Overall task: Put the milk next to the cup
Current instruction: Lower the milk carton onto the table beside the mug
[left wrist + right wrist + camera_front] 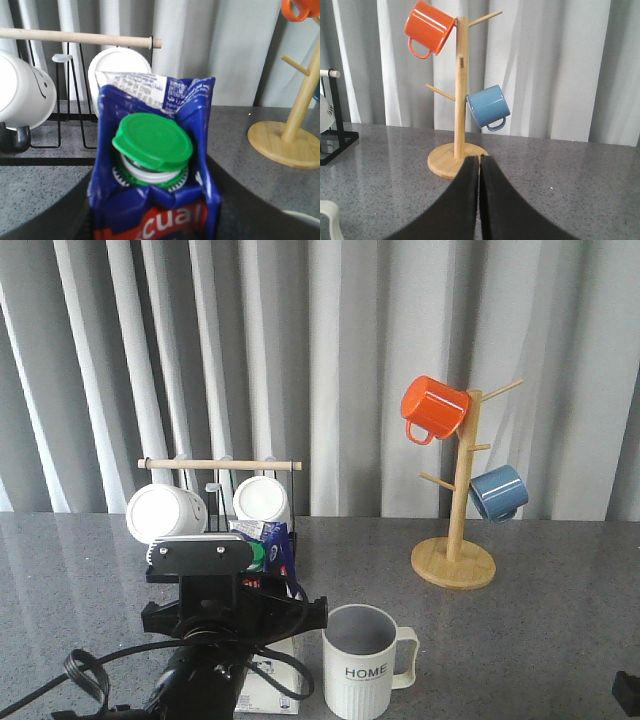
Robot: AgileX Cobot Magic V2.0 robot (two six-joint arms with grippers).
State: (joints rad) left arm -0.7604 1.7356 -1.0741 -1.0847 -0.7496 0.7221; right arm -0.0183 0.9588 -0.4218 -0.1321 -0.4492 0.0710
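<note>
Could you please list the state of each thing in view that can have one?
milk: upright, green cap on, held by the left pincer just left of the cup.
cup: upright on the table, nothing visible inside.
right pincer: shut, holding nothing.
orange mug: hanging on the wooden tree.
blue mug: hanging on the tree.
white mugs: hanging on the black rack.

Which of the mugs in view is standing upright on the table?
Only the white ribbed HOME mug; the orange mug and blue mug hang on the wooden tree.
</note>
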